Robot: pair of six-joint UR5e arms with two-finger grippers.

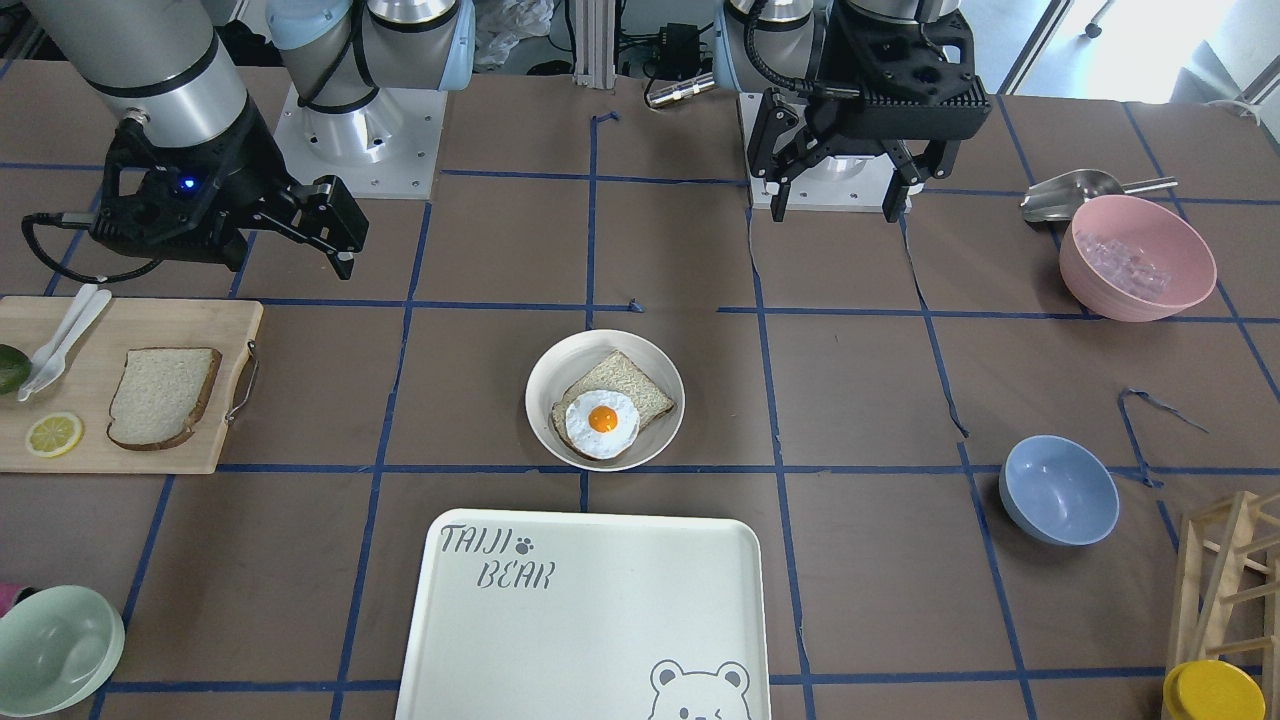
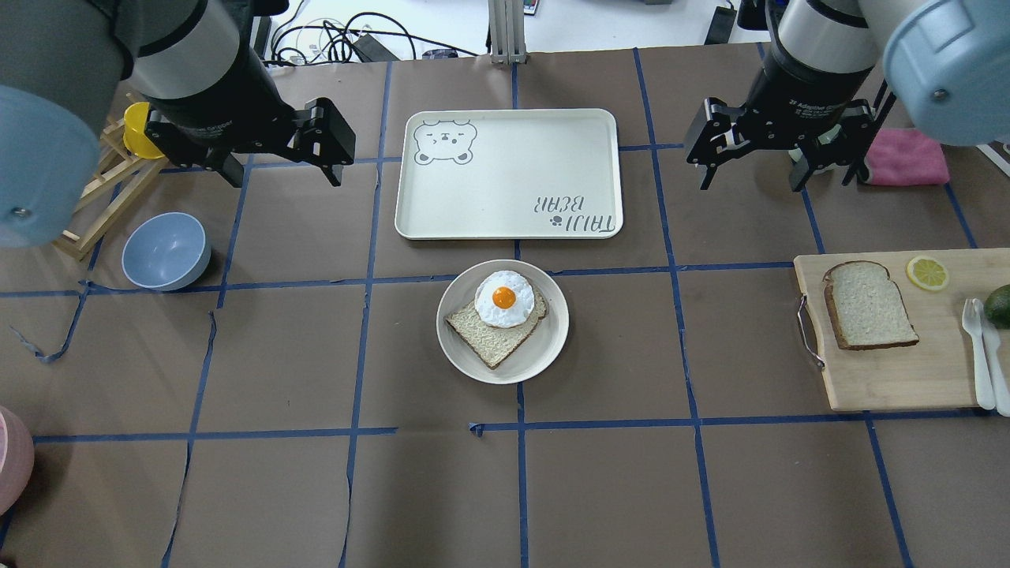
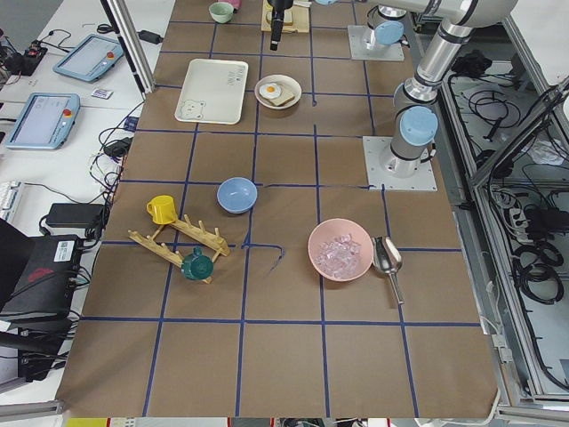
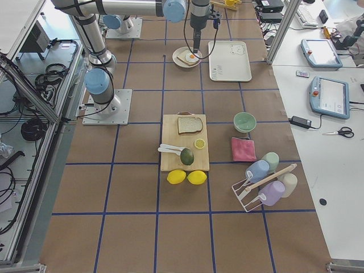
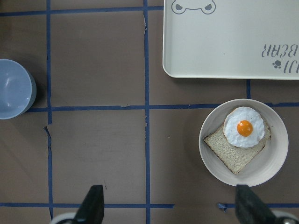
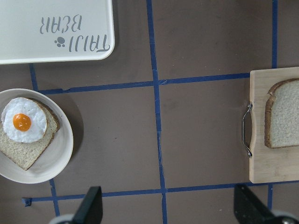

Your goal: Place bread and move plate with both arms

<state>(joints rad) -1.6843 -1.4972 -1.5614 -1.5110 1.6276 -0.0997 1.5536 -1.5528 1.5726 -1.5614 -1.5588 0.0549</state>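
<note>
The plain bread (image 2: 868,305) lies flat on a wooden cutting board (image 2: 884,379) at the table's right; it also shows in the front view (image 1: 160,397) and at the right edge of the right wrist view (image 6: 282,114). The off-white plate (image 2: 552,347) sits mid-table and holds a slice topped with a fried egg (image 2: 505,304). My left gripper (image 2: 282,170) is open and empty, hovering left of the tray. My right gripper (image 2: 750,177) is open and empty, hovering between the tray and the board. The plate shows in both wrist views (image 5: 275,163) (image 6: 65,154).
A bear-printed tray (image 2: 509,173) lies just beyond the plate. A blue bowl (image 2: 166,251) and a wooden rack (image 2: 110,181) stand at the left. A lemon slice (image 2: 927,273), an avocado and white cutlery share the board. A pink bowl (image 1: 1137,258) and a green bowl (image 1: 55,650) stand at the table's edges.
</note>
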